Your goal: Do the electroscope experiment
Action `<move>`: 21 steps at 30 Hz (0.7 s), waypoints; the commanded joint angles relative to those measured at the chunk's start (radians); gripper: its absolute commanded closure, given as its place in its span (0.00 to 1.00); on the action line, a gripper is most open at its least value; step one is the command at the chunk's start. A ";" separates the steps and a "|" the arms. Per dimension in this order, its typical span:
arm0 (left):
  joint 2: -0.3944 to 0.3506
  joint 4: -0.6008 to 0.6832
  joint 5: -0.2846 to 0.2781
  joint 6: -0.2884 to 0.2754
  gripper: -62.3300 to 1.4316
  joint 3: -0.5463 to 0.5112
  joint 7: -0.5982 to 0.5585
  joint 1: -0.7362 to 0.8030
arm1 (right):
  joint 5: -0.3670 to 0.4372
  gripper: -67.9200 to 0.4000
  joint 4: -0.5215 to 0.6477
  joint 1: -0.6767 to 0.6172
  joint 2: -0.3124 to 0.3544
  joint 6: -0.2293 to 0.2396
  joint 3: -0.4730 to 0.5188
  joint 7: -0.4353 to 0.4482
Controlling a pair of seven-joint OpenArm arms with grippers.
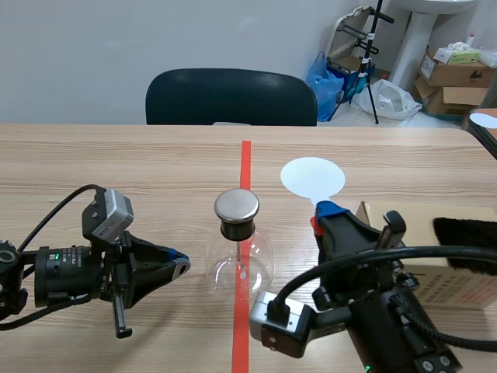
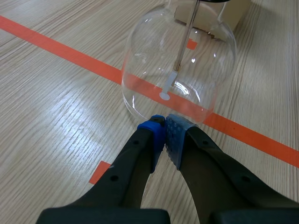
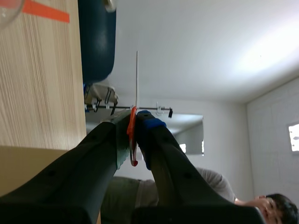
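the electroscope (image 1: 241, 260) sits mid-table (image 1: 140, 167), its glass flask square on the orange-red tape line (image 1: 245, 167) and its round metal cap (image 1: 237, 204) facing up. in the left wrist view the flask (image 2: 180, 56) fills the space ahead of the tool, with the thin rod (image 2: 184, 44) running down inside to a small pale vane (image 2: 167, 88). that vane hangs close to the rod, so no swing shows.

the left tool (image 1: 180, 264) is low on the table, clenched on nothing. its blue-padded tips (image 2: 164, 125) sit right at the foot of the glass, though actual contact can't be made out.

the right tool (image 1: 326, 211) is clamped on the red handle (image 3: 132, 140) of a white paddle disc (image 1: 312, 177). it carries the disc flat, beyond and to the side of the cap and clearly apart from it. from the right wrist the disc shows only as a thin white edge (image 3: 137, 79) rising out of the grip.

a cardboard box (image 1: 419, 219) with a dark furry pad (image 1: 466, 233) on it lies by the right arm.

as for progress, the paddle is in hand and the electroscope is in place, so setup looks finished. the main step appears undone, which is bringing the disc to the metal cap and watching the vane move. whether the disc carries charge can't be judged from here.
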 commanded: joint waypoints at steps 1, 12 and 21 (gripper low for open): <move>0.005 0.017 -0.014 -0.002 0.92 -0.003 -0.018 -0.003 | -0.005 0.98 0.003 0.012 0.000 -0.007 0.008 -0.029; 0.005 0.017 -0.014 -0.002 0.92 -0.003 -0.018 -0.003 | -0.005 0.98 0.003 0.012 0.000 -0.007 0.008 -0.165; 0.005 0.017 -0.014 -0.002 0.92 -0.003 -0.018 -0.003 | -0.005 0.98 0.003 0.012 0.000 -0.007 0.008 -0.193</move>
